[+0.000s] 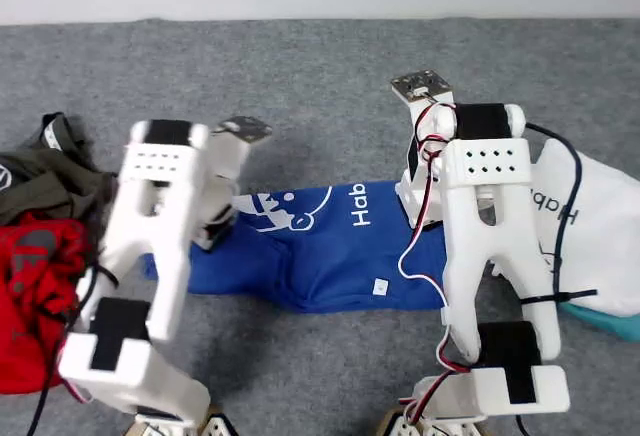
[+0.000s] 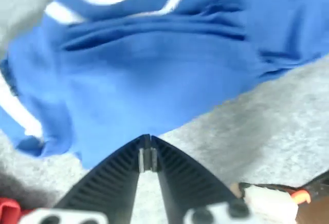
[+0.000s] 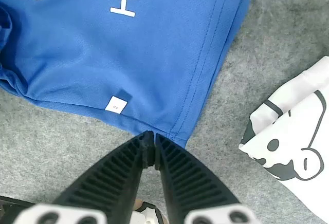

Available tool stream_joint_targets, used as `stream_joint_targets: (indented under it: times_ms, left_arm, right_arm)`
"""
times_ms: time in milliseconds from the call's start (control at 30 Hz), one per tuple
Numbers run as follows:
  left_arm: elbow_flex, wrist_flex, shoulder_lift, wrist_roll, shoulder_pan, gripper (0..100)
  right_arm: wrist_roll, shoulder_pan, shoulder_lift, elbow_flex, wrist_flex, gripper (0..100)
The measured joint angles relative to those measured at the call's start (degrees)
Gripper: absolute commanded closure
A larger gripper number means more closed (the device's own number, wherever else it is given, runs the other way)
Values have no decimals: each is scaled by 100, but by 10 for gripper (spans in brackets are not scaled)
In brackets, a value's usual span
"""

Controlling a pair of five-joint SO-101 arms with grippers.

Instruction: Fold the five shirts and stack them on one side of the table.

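A blue shirt [image 1: 320, 256] with white print lies folded into a long band across the middle of the grey table. My left gripper [image 2: 147, 144] is shut, its tips meeting above the blue shirt's [image 2: 154, 70] edge at its left end, where my left gripper [image 1: 222, 224] hangs in the high view. My right gripper [image 3: 150, 139] is shut above the hem corner of the blue shirt [image 3: 103, 54] at its right end, near a small white tag [image 3: 116, 104]. In the high view my right gripper [image 1: 422, 214] is mostly hidden under its arm.
A white shirt [image 1: 600, 236] with black print lies at the right edge, also the white shirt [image 3: 293, 136], with a teal one [image 1: 605, 321] under it. A red shirt [image 1: 30, 296] and a dark olive shirt [image 1: 50, 171] are heaped at the left edge.
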Motion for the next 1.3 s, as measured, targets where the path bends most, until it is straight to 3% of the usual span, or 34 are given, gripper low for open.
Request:
stream_joint_targets:
  times_ms: [467, 700, 867, 1067, 1300]
  left_arm:
    - [1319, -1336, 448, 466, 1213, 993]
    - [1459, -1398, 809, 563, 1266, 994]
    - [1477, -1152, 316, 563, 1275, 994]
    - [1477, -1002, -589, 536, 809, 994]
    - [1477, -563, -1881, 536, -352, 994]
  right_arm:
    - [0, 0, 0, 0, 0, 990]
    - [0, 0, 0, 0, 0, 990]
    - [0, 0, 0, 0, 0, 990]
    - [-44, 0, -9, 26, 0, 990]
    - [-193, 0, -677, 774, 0, 950]
